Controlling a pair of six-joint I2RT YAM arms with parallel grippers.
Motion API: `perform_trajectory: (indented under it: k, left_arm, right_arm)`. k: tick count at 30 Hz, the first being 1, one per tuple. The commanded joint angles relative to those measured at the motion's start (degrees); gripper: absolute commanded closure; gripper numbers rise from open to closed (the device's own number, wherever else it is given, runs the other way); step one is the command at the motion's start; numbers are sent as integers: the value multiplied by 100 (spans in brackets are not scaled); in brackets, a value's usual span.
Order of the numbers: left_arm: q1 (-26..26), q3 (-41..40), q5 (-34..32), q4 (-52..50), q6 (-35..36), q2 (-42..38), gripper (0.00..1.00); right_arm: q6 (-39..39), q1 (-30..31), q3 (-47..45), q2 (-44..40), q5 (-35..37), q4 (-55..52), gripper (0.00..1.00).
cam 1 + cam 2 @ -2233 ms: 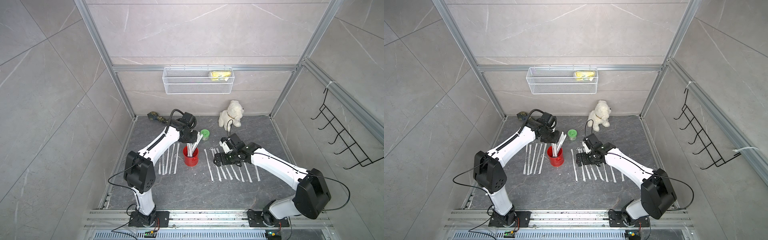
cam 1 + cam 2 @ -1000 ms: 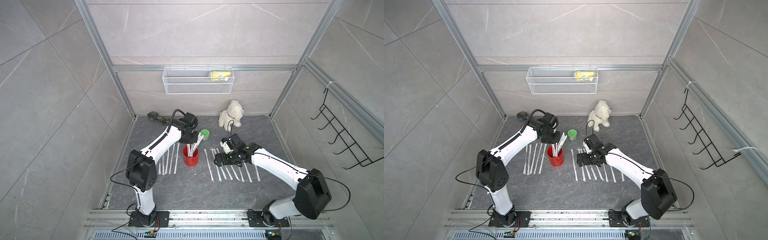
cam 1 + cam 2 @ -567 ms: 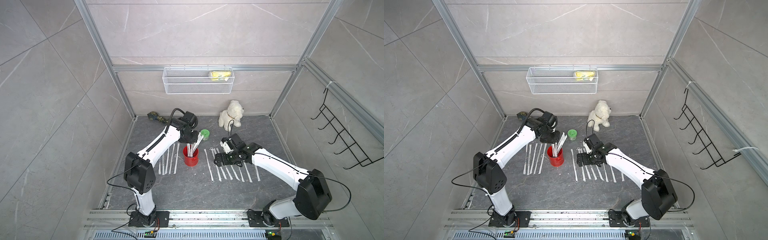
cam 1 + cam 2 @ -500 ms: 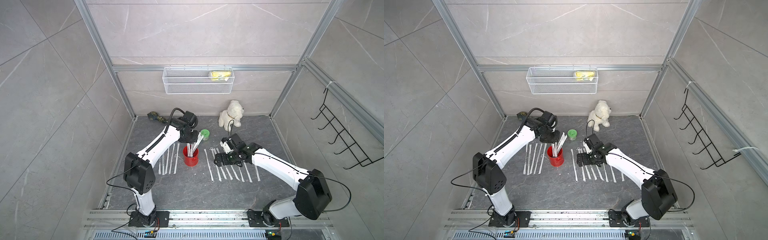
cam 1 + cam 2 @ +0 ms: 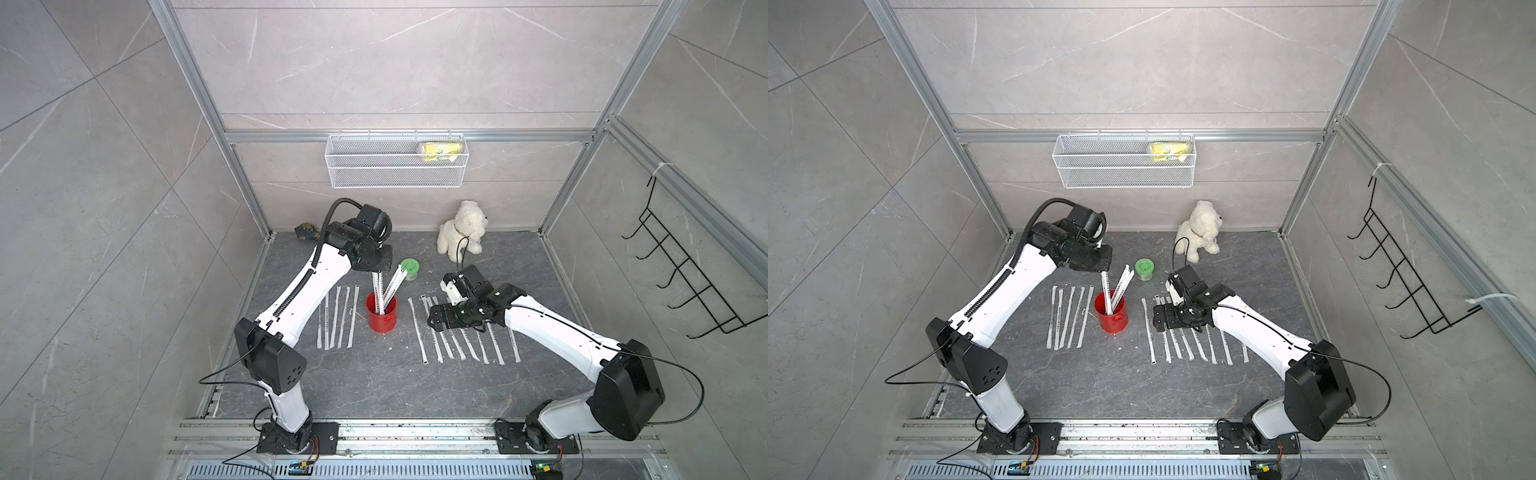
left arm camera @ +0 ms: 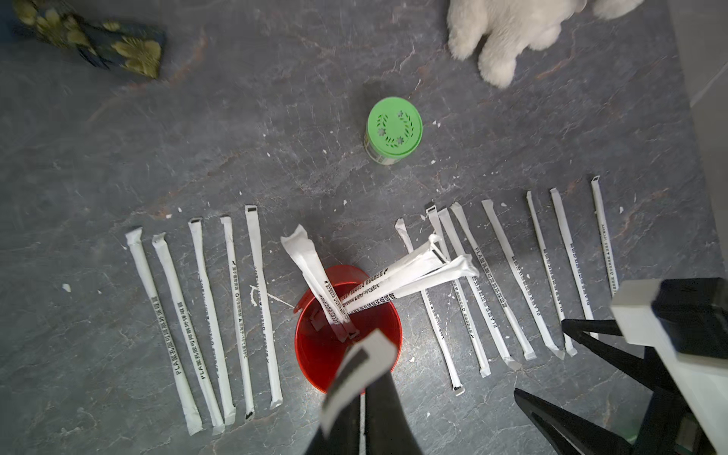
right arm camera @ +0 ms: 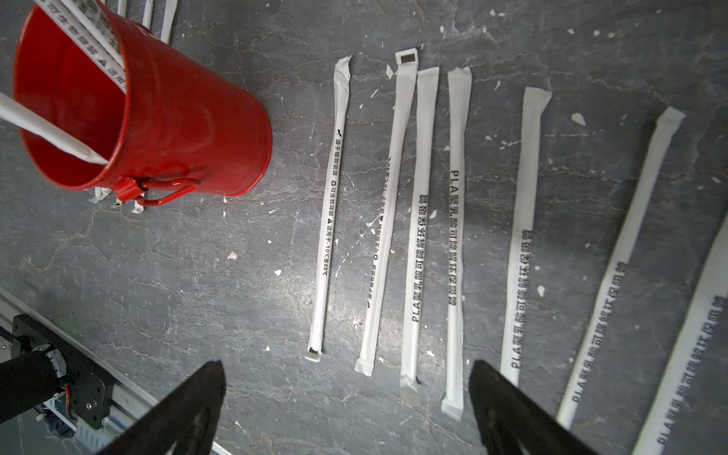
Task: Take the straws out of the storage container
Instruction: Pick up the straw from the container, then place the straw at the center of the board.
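Left gripper pinches a straw whose foot seems inside the storage container; right gripper gapes.

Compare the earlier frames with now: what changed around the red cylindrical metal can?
The left gripper drew a straw upward. The left arm's black elbow drifted slightly toward the front rail; the left gripper had closed on one white paper-wrapped straw standing in the red cylindrical metal can. The open right gripper and the straws laid flat on the table kept their places.
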Motion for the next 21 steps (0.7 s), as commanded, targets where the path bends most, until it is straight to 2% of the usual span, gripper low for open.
perform_trajectory:
  k: [1, 6, 14, 21]
  left_arm:
    - [-25, 539, -240, -532, 262, -306, 93]
    - [-24, 1368, -514, -1166, 359, -214, 93]
    - [31, 2051, -1025, -1795, 510, -254, 93]
    - [711, 2051, -1117, -2223, 522, -270, 93]
  right_arm:
    - [-101, -29, 179, -142, -35, -147, 0]
    - [-121, -23, 182, -135, -18, -146, 0]
    - [-157, -18, 171, -213, 35, -227, 0]
    - [-218, -33, 181, -128, 17, -203, 0]
